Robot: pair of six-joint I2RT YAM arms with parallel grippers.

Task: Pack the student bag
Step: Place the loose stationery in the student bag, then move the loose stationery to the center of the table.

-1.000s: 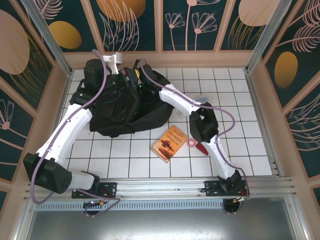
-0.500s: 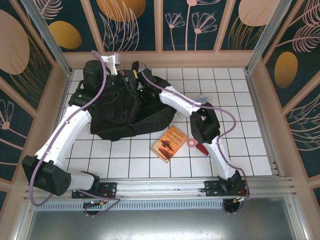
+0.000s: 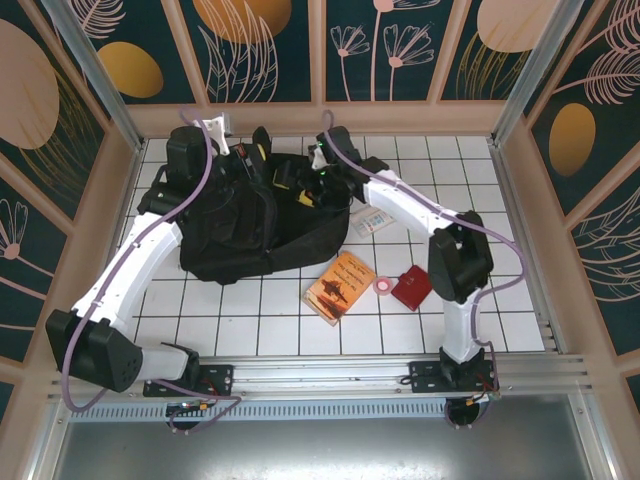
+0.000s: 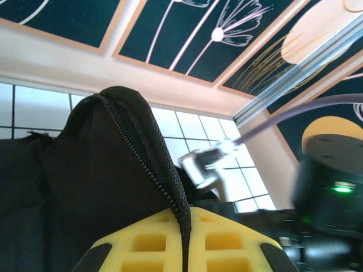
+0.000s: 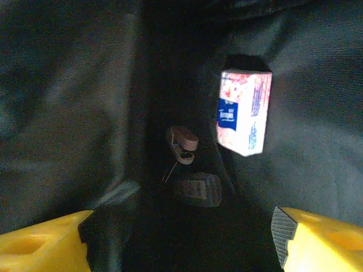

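— What is the student bag (image 3: pixel 240 240) made of?
— Matt black woven cloth is seen, edged by a toothed zip (image 4: pixel 144 161).
— And the pack (image 5: pixel 243 113) at upper right?
— Glossy printed film is noted.

We see a black backpack (image 3: pixel 240 235) slumped on our white tiled counter (image 3: pixel 300 330), our left tool (image 3: pixel 258 152) at its far edge, our right tool (image 3: pixel 300 192) over its top, an orange book (image 3: pixel 340 287), pink tape roll (image 3: pixel 383 287) and dark-red wallet (image 3: pixel 411 288) side by side nearer our bases

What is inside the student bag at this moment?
Inside the student bag lie a white, pink and blue box, a small brownish clip-like item and a dark object. Folds and shadow hide the rest.
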